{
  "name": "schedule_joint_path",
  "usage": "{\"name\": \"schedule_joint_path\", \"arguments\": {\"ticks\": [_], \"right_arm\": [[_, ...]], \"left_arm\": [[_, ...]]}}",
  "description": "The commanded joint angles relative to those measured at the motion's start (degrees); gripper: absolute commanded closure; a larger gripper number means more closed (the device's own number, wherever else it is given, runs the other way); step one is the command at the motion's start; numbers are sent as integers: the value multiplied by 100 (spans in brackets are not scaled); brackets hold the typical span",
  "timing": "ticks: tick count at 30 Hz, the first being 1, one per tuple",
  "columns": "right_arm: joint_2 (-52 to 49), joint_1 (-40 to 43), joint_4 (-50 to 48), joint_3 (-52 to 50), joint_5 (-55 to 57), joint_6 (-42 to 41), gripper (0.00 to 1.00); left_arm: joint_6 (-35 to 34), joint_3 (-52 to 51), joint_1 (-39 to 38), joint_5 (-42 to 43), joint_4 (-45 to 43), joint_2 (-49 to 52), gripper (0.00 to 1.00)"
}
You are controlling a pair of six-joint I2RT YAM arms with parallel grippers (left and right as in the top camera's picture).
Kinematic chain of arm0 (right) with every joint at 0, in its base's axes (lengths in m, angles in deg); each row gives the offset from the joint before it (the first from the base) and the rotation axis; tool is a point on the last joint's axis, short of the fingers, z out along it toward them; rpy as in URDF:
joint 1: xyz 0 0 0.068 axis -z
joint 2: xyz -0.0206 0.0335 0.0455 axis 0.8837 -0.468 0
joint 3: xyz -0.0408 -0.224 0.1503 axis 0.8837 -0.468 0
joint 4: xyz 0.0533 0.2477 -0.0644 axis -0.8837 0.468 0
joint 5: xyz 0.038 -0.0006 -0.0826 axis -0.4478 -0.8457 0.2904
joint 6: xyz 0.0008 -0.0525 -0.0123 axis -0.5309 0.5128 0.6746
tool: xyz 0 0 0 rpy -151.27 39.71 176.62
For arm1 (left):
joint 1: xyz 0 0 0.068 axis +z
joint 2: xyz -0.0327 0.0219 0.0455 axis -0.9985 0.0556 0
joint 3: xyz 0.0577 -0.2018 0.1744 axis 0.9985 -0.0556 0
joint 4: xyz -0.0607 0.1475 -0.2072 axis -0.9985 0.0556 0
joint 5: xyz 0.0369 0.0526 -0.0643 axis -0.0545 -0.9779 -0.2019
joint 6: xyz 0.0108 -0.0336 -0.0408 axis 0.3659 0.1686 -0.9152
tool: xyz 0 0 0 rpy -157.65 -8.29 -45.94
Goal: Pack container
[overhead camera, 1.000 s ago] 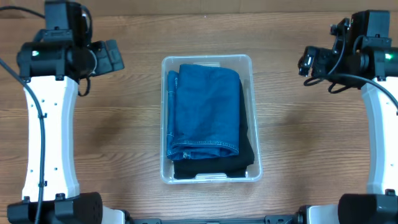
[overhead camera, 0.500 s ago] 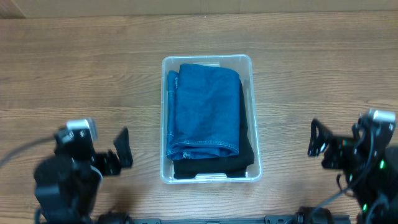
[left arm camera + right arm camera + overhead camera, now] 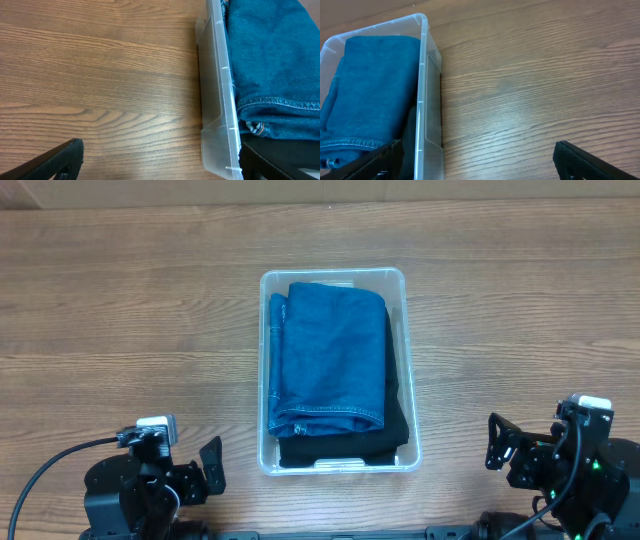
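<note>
Between left tool [image 3: 203,473] and right tool [image 3: 503,452], both seemingly splayed and empty, well apart: container [image 3: 334,274] with blue denim [image 3: 330,350].

Clear rectangular container [image 3: 333,272], rounded corners, upright and flat at the middle of the wooden table [image 3: 120,310], long side front to back. Packed: folded blue denim [image 3: 330,355] on top, black fabric [image 3: 340,448] beneath, showing along near and right edges.

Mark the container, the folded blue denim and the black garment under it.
container [image 3: 263,360], overhead view, rim of one long side.
blue denim [image 3: 330,350], overhead view, middle of its folded top.
black garment [image 3: 345,448], overhead view, strip showing past the denim's hem.
</note>
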Motion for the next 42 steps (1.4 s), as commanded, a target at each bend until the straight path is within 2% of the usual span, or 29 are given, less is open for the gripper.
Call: {"name": "schedule_joint_path", "arguments": {"ticks": [1, 4, 8, 10, 14, 16, 18, 20, 36, 42], "right_arm": [[22, 15, -28, -31, -55, -17, 0], [476, 2, -789, -474, -76, 153, 0], [2087, 2, -2643, -2310, -275, 155, 0], [2817, 2, -3869, -3368, -463, 267, 0], [2892, -149, -6050, -4658, -540, 1062, 0], [2892, -267, -6802, -5322, -525, 1357, 0], [2889, -328, -6426, -5764, -501, 1331, 0], [2837, -334, -6634, -5757, -487, 1314, 0], [2830, -334, -6516, -5757, -461, 1314, 0], [2830, -334, -6513, -5757, -461, 1314, 0]], "left_arm": [[4, -35, -2, 85, -9, -24, 0], [4, -35, -2, 85, -9, -24, 0], [4, -35, -2, 85, -9, -24, 0], [4, -35, -2, 85, -9, -24, 0], [4, -35, -2, 83, -9, -24, 0], [4, -35, -2, 85, -9, -24, 0], [4, -35, -2, 85, -9, -24, 0], [4, -35, -2, 85, -9, -24, 0], [4, -35, -4, 85, -9, -24, 0], [4, -44, -216, 85, -13, -249, 0]]}}
